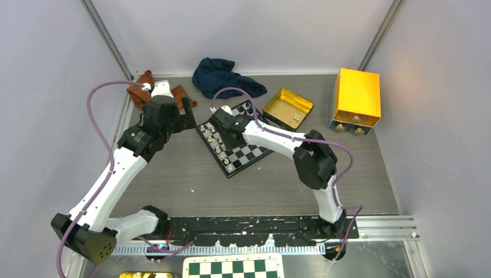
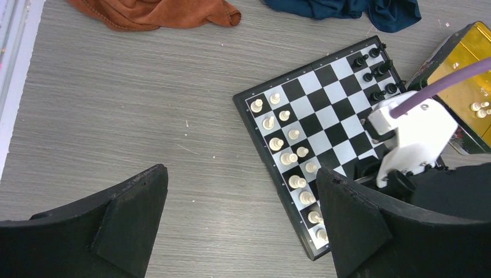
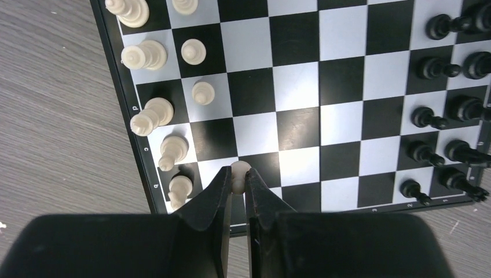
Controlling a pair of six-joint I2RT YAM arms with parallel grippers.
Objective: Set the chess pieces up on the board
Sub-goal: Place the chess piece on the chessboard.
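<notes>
Over the white side of the board (image 3: 301, 75), I see my right gripper (image 3: 238, 191) pinching a cream pawn (image 3: 239, 172), in line with the row of pawns. I note white pieces (image 3: 145, 55) along one edge and black pieces (image 3: 431, 119) along the opposite one. My left gripper (image 2: 241, 185) hangs spread wide above the tabletop (image 2: 116, 127), just beside the board.

The board (image 1: 250, 154) lies mid-table. Chess pieces (image 1: 215, 141) line its 8 o'clock edge, more its 2 o'clock edge. From the board, a tin (image 1: 288, 108) sits at 2 o'clock, a box (image 1: 355, 98) beyond it, a cloth (image 1: 226, 75) at 12 o'clock, a second cloth (image 1: 145, 90) at 10 o'clock.
</notes>
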